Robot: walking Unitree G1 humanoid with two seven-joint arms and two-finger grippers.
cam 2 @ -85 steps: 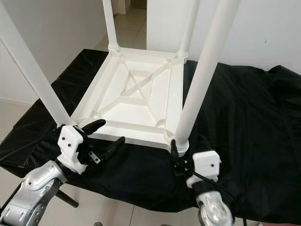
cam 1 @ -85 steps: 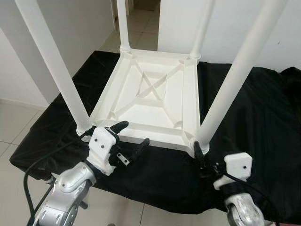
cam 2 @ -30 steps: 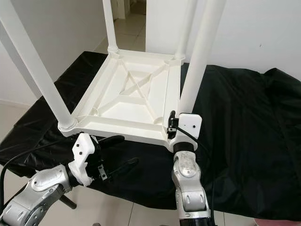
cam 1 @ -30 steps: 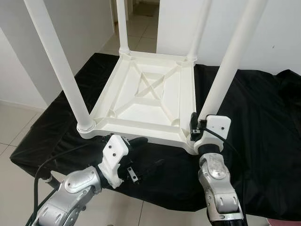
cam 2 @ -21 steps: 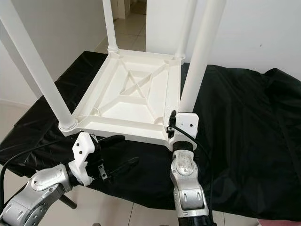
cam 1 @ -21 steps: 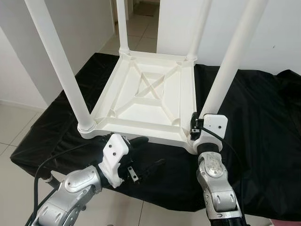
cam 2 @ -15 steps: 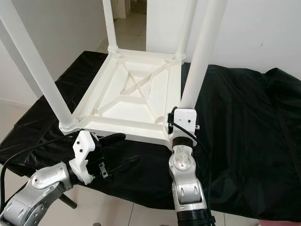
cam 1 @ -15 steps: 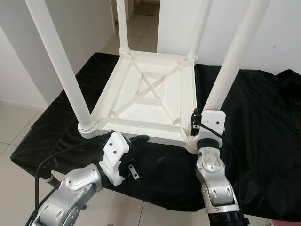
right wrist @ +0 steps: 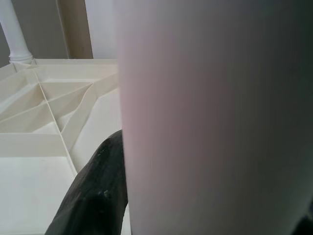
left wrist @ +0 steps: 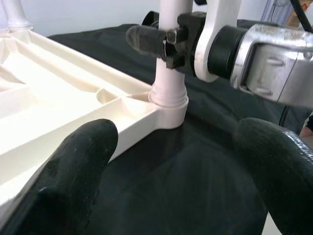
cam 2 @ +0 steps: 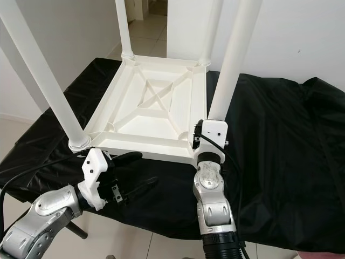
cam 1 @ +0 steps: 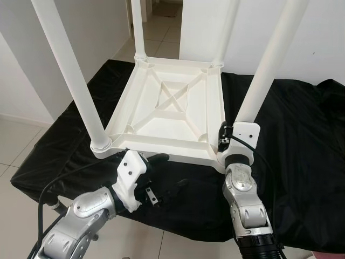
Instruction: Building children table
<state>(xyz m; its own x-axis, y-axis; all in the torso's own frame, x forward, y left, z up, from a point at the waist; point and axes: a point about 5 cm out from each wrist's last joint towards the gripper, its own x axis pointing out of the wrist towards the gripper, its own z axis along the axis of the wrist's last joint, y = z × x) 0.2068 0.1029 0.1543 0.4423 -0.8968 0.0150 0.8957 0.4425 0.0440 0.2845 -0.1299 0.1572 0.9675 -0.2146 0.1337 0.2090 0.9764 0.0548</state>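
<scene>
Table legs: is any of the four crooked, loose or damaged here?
Nothing stands out. All four legs stand seated in the corner sockets of the upturned white table top. The right gripper clasps the near-right leg just above its socket; the left gripper hangs open over the black cloth.

Plain white walls (cam 1: 318, 43) fill upper right & left side of frame, w/ a doorway (cam 1: 161, 21) at top centre opening onto more pale tiled floor (cam 1: 16, 145), which also shows lower left. A wrinkled black cloth (cam 1: 302, 140) covers the tabletop across the middle, bunched at right edge. Light is even, soft, daylight-ish; a white baseboard (cam 1: 21, 120) runs along the left wall.
</scene>
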